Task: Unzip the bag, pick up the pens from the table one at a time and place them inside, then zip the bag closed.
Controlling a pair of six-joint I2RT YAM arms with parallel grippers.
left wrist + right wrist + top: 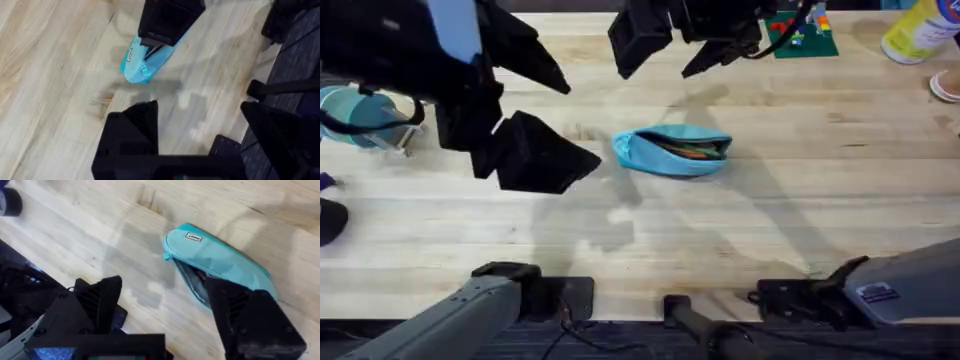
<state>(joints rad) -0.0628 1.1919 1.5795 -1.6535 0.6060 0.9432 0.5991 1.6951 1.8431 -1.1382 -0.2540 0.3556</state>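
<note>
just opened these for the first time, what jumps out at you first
The light blue bag lies alone near the middle of the pale wooden table, its zipper open, with something orange and green showing inside. Both grippers hang open above it: the left gripper to the bag's left, the right gripper behind it toward the far edge.

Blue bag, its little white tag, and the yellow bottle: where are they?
bag [665,157], overhead view, on its blue side.
white tag [193,237], right wrist view, on the label.
yellow bottle [912,30], overhead view, on its body.
</note>
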